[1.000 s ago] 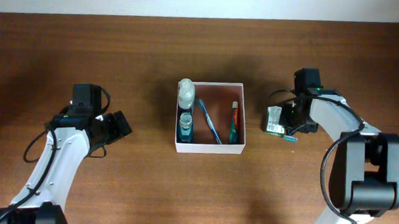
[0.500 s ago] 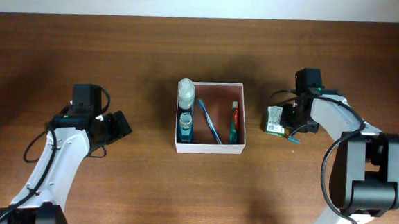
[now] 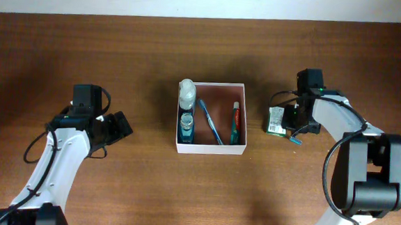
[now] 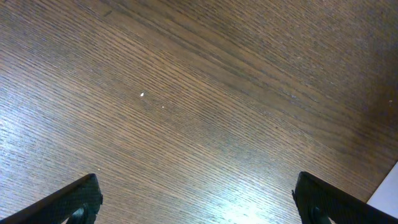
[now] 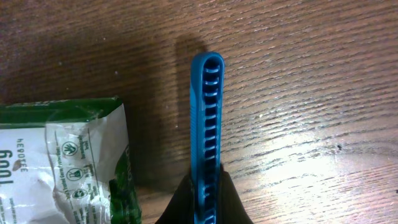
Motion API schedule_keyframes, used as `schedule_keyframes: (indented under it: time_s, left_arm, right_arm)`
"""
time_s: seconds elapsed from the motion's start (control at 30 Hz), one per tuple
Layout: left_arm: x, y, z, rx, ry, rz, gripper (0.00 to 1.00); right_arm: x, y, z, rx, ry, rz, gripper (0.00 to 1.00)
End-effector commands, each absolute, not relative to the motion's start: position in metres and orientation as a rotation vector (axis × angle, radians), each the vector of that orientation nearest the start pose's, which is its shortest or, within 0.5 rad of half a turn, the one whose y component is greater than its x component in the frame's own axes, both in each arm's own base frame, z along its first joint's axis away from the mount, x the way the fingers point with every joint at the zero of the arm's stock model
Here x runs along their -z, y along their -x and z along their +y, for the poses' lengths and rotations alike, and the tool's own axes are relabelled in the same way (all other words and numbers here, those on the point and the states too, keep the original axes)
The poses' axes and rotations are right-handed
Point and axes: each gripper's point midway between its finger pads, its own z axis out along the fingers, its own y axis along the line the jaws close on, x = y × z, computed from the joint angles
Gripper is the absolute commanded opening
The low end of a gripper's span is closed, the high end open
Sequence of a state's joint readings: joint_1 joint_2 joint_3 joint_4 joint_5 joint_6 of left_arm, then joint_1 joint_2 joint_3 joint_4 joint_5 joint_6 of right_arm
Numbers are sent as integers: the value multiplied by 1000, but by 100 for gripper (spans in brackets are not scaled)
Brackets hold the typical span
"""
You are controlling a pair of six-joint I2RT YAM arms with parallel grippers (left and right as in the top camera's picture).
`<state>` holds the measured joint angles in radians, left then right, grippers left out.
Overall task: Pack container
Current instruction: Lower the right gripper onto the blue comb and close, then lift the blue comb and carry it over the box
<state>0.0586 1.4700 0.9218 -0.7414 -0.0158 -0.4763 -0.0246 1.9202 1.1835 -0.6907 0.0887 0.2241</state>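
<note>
Pinching the blue slotted stick (image 5: 205,118) beside the green packet (image 5: 62,162), the right gripper (image 5: 204,190) is clenched, probably to lift it into the container (image 3: 210,149) at the centre of the desk (image 3: 147,193); the left gripper (image 4: 196,198) hangs released.

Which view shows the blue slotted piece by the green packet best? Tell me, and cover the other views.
Right wrist: the blue slotted piece is large and sharp there, pinched by the right gripper. Overhead shows only a small blue sliver of it. Left wrist shows none of it, only the table.
</note>
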Motion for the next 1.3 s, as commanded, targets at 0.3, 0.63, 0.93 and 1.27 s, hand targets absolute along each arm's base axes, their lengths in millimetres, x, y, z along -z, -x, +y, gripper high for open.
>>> schedule_keyframes:
  time_s: [0.3, 0.63, 0.93, 1.27]
  left_arm:
    - [-62, -301, 23, 49, 764, 2764, 100]
    - [-62, -301, 23, 49, 764, 2764, 100]
    - [-62, -301, 23, 49, 764, 2764, 100]
    - [-62, -301, 23, 49, 764, 2764, 100]
  right_arm:
    - [-50, -369, -27, 102, -338, 2895, 4]
    - [-109, -362, -12, 65, -277, 2780, 4]
    - [-176, -352, 51, -91, -151, 2618, 4]
    - [-186, -341, 147, -312, 52, 2578, 4]
